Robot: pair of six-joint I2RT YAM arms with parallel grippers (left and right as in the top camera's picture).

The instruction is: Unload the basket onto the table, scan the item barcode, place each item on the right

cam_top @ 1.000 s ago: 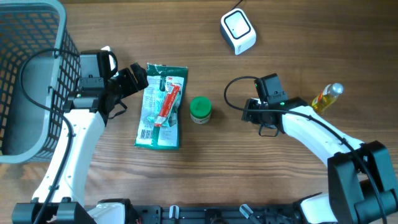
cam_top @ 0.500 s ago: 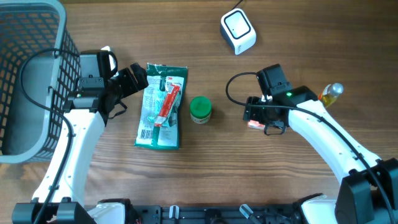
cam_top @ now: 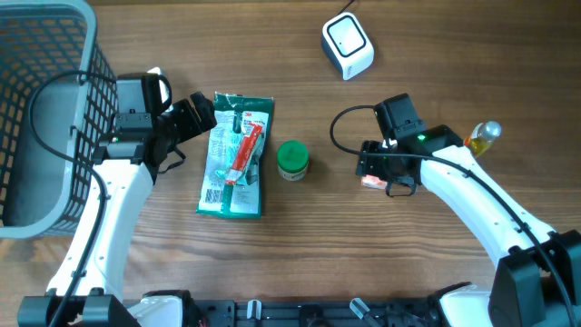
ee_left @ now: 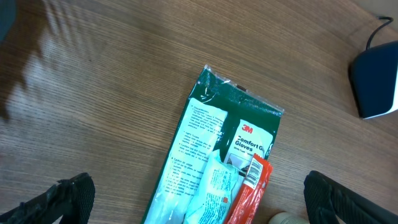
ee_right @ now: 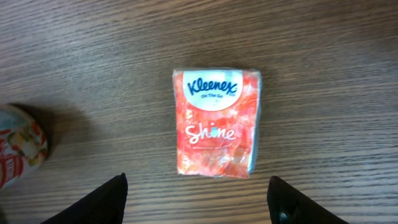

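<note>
Progress: early, nothing scanned. Small orange plastic-wrapped Kleenex tissue pack (ee_right: 216,122) lies flat on wooden table (cam_top: 300,245), right of centre, well apart from white boxy scanner (cam_top: 348,45) at far side. Right gripper (ee_right: 198,190) hovers over pack, jaws apart, empty. Left gripper (ee_left: 199,196) wide open, empty. Left to do: grasp, lift, show barcode. Pack logo face up, barcode unseen. Long axis in line with right gripper's reach, logo end away from fingers.

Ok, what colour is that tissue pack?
The tissue pack is orange-red with a white label, clearest in the right wrist view.
</note>
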